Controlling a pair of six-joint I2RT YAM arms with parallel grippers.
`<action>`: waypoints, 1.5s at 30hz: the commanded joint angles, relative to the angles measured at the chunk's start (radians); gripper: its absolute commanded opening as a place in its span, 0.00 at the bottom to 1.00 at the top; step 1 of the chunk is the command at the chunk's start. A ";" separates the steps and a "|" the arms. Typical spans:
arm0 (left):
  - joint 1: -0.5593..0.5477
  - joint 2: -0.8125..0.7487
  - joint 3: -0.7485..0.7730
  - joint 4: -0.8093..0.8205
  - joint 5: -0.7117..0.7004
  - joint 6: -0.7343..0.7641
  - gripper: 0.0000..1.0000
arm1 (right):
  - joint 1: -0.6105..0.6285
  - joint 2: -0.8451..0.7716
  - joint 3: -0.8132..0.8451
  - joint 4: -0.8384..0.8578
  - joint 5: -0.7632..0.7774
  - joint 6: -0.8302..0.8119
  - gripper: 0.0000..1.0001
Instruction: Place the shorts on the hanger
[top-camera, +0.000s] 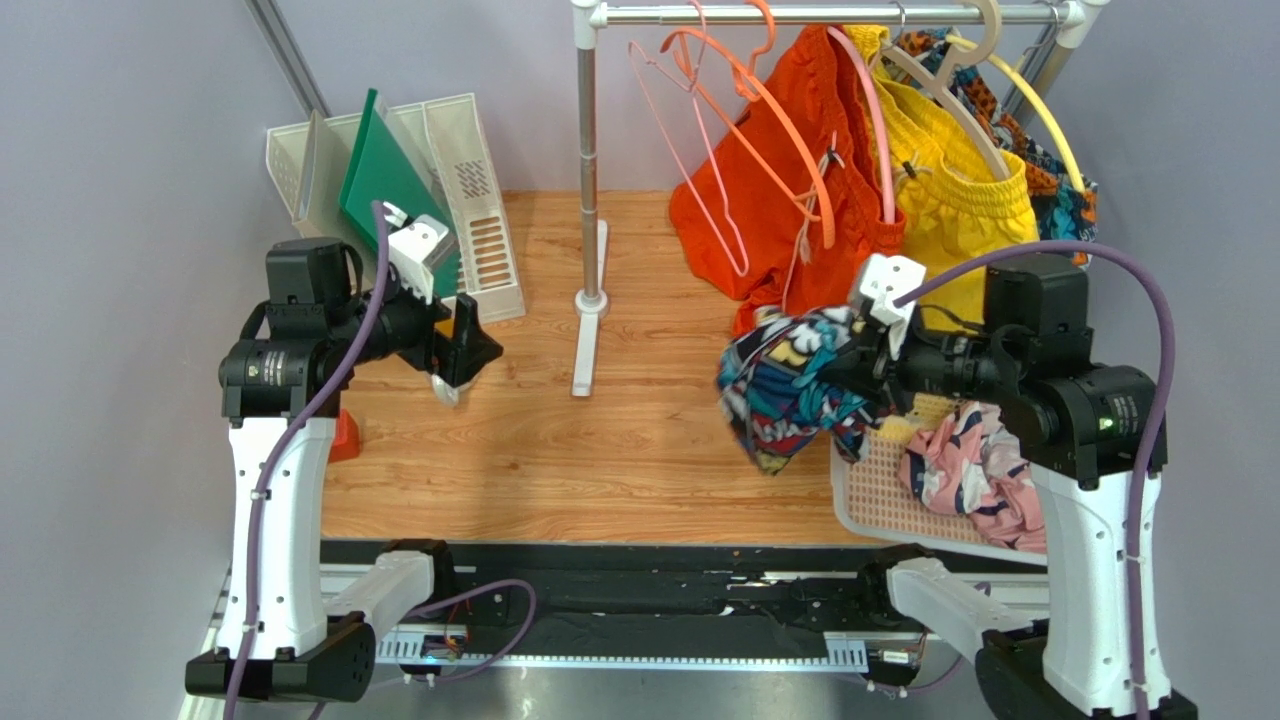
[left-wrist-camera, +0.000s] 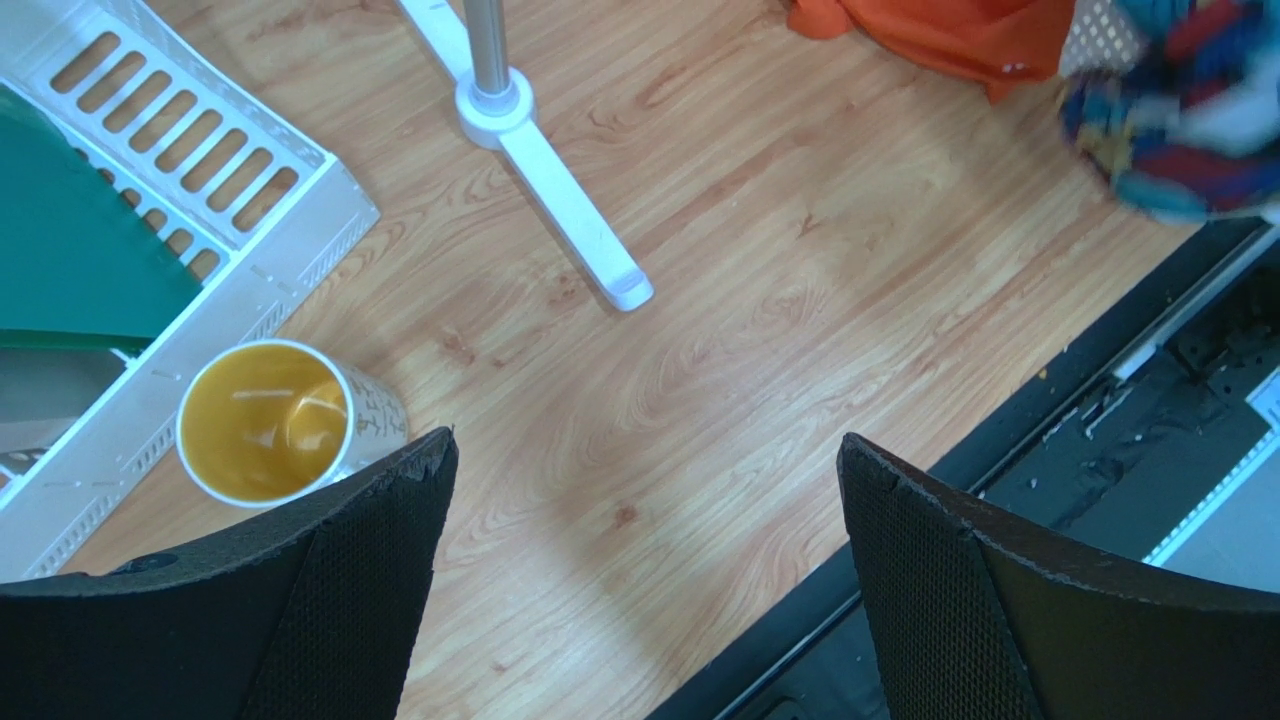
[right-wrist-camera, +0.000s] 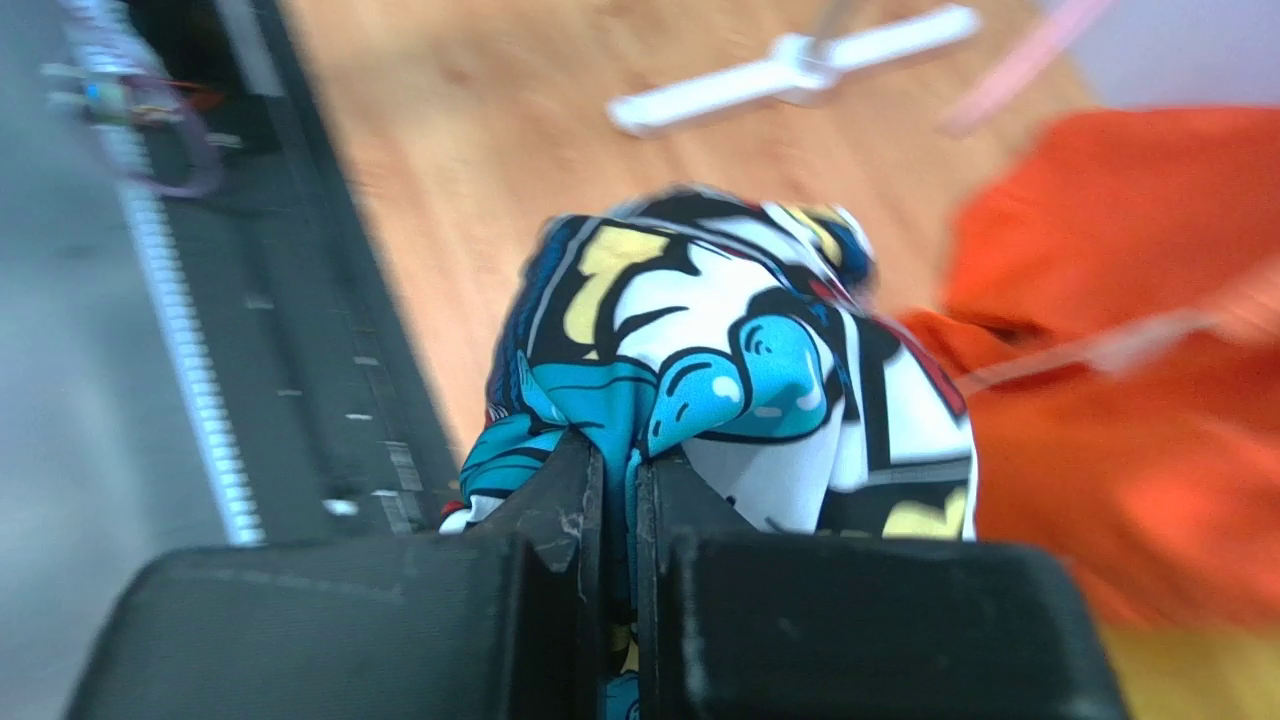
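Right pincer (right-wrist-camera: 618, 480) clamped on bunched shorts (top-camera: 784, 387) above surface (top-camera: 631, 450); left pincer (left-wrist-camera: 643, 503) spread apart, empty.

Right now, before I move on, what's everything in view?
metal garment rack: one, white, back of wooden table.
comic-print multicolour fabric shorts: one, blue-yellow-black, bunched, held up at right.
thin wire hanger: one, pale pink, on rack, left of clothes.
plain orange shorts: one, orange, hanging on rack.
thick hanger: one, bright orange, on rack against orange shorts.
plain yellow shorts: one, yellow, hanging right of orange pair.
more hangers, patterned garment: rack's far right, count unclear.
plastic file tray: one, white, far left, holding green board.
cup: one, white, yellow inside, beside tray.
perforated basket: one, white, right edge, holding pink floral cloth.
left gripper: one, black, open, empty.
right gripper: one, black, shut on the shorts.
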 joint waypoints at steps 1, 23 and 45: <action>0.005 -0.009 0.057 0.076 0.008 -0.086 1.00 | 0.164 0.006 0.079 -0.070 -0.103 0.247 0.00; 0.007 0.014 -0.033 0.089 -0.021 -0.113 0.99 | 0.729 -0.003 -0.348 0.596 0.345 0.263 0.09; 0.007 -0.019 -0.199 -0.001 -0.009 0.134 0.99 | 0.735 0.406 -0.561 0.737 0.322 0.239 0.82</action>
